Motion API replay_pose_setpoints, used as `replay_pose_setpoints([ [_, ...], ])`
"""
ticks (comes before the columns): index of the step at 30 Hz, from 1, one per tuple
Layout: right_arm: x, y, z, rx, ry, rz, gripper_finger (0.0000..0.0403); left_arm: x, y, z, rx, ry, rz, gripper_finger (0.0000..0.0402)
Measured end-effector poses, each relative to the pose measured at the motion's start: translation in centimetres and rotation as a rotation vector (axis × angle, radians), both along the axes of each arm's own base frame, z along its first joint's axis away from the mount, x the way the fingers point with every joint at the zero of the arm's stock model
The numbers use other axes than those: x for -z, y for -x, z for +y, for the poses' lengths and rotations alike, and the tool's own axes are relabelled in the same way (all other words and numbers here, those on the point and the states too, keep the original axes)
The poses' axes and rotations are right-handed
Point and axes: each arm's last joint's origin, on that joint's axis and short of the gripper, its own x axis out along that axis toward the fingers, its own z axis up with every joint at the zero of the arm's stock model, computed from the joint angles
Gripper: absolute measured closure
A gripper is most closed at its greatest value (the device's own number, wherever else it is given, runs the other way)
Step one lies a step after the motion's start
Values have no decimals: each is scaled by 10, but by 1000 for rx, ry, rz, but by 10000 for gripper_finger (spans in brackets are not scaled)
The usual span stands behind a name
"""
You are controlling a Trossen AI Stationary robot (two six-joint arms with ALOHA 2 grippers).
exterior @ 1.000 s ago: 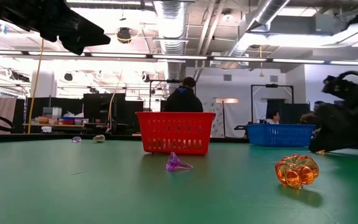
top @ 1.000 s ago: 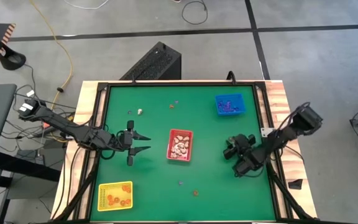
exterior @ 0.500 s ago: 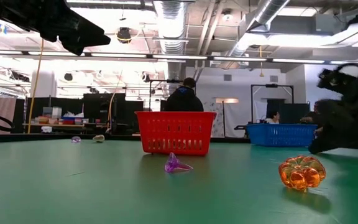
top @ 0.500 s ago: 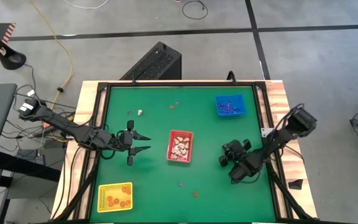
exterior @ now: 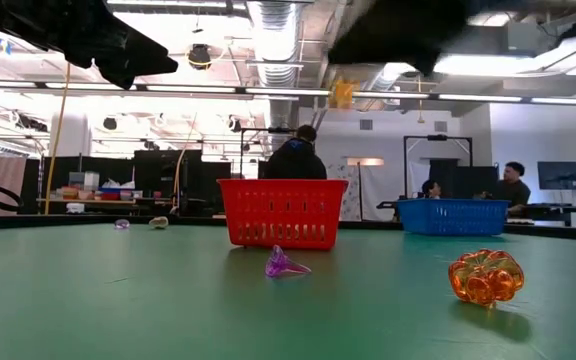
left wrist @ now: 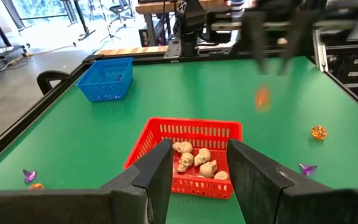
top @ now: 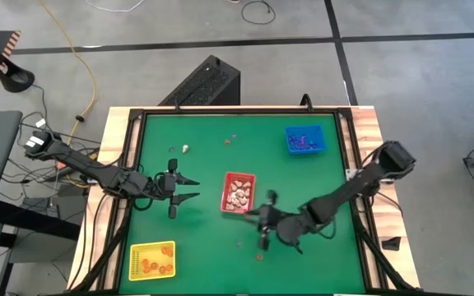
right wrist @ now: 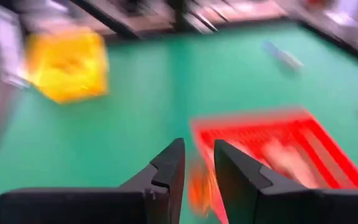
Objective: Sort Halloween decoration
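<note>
Right gripper (top: 263, 220) hangs above the green worktop (top: 204, 247), just off the 4 o'clock corner of the red tray (top: 239, 174) in the high view. Its jaws are drawn narrow on a small orange trinket (exterior: 341, 93). The low view shows the piece well clear of the surface, under the dark blur of the arm. It is too smeared to tell its shape or long axis. Judgement: this is the carry step, and the drop point is what counts. The yellow tray (top: 138, 249) already holds orange pieces. It lies at about 8 o'clock from the jaws, well apart, near the worktop's 7 o'clock corner. The red tray, holding cream skulls (left wrist: 194, 158), sits just beside the jaws at 10 o'clock and looks the wrong bin for this colour. The path to yellow should run below it, not over it. Left gripper (top: 189, 189) waits at 9 o'clock of the red tray, jaws wide and empty. That arm is the nearer to the yellow tray but carries nothing. Loose on the worktop are an orange pumpkin (exterior: 479, 276) near the 6 o'clock edge and a purple trinket (exterior: 284, 264) just beside it at 10 o'clock.
</note>
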Motion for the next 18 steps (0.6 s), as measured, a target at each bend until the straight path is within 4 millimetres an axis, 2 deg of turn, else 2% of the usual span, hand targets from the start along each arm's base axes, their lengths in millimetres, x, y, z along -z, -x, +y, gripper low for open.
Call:
replay_pose_setpoints([
  [2,-3,-21,4,-113,5,-82,285,0,0,0,0,0,0,260],
  [5,9,-55,8,-260,-7,-157,293,0,0,0,0,-8,3,260],
  [8,24,-89,13,-384,-14,-187,309,1,0,0,0,-10,8,260],
  [11,27,-115,17,-449,5,-191,325,2,0,0,-1,-7,21,260],
  [14,27,-129,19,-459,25,-118,331,3,1,0,-3,-1,34,260],
  [18,22,-125,19,-457,24,50,331,5,1,0,-4,0,50,260],
])
